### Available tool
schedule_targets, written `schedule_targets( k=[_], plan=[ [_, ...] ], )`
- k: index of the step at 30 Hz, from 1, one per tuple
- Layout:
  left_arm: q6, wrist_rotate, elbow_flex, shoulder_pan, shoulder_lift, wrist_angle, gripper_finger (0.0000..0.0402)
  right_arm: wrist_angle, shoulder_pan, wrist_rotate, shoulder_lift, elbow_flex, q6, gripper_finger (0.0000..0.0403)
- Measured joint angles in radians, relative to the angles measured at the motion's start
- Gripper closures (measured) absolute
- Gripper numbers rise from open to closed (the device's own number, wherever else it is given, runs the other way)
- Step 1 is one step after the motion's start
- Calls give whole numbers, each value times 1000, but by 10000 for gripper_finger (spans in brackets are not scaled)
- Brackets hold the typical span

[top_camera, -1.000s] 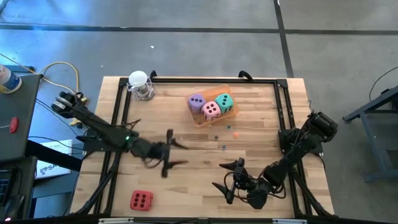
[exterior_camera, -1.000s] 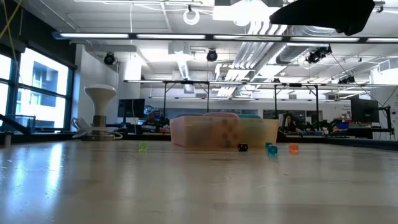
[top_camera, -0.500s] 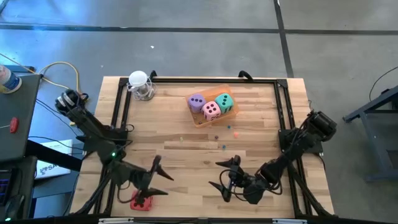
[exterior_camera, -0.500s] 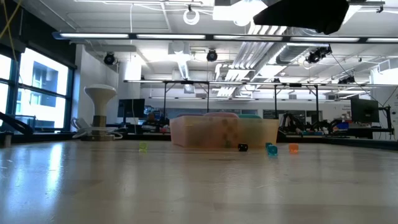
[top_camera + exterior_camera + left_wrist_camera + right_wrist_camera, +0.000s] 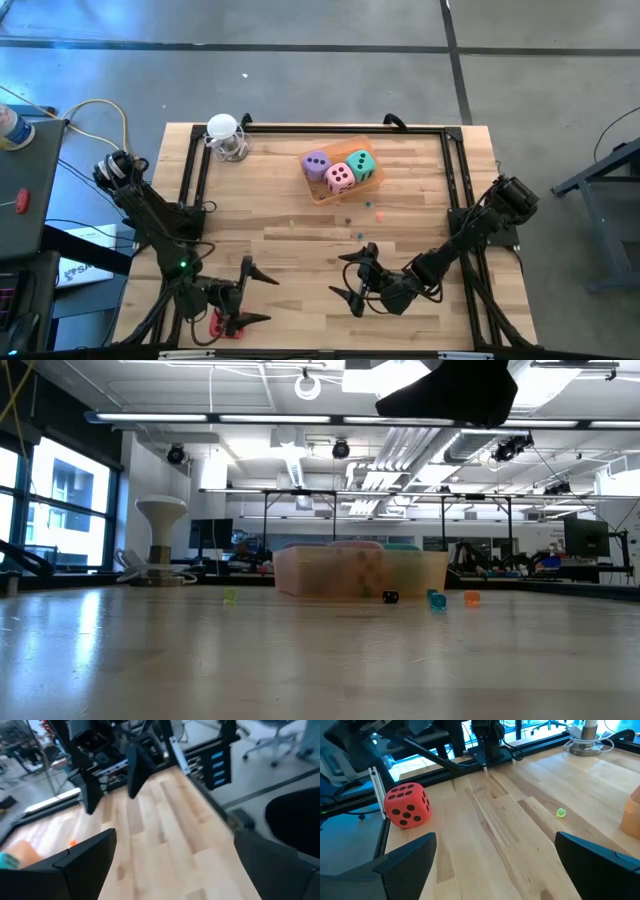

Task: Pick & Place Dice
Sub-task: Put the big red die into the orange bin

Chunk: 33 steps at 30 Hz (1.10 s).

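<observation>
Now | left gripper: fingers spread, over red die at table's near-left corner | right gripper: fingers apart, holding nothing, near edge | purple, pink, teal dice: in tray

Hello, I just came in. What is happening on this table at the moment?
A two-arm robot is sorting dice into a tray. The purple die, pink die and teal die already sit in the orange tray. The red die lies alone near the table's front left corner. The left tool hangs open right beside it, holding nothing. The right tool waits open near the front middle.
</observation>
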Motion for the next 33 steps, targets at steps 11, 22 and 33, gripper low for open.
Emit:
schedule_targets(
  k=[11, 22, 33],
  plan=[
    [-50, 154, 6, -106, -16, -13, 4, 34, 1, -1, 0, 0, -91, 3],
    [-201, 175, 229, -214, 9, -503, 4, 48, -17, -5, 0, 0, -104, 3],
    [-386, 549, 487, -165, 167, -947, 4, 51, -50, -107, 0, 0, -103, 3]
  ],
)
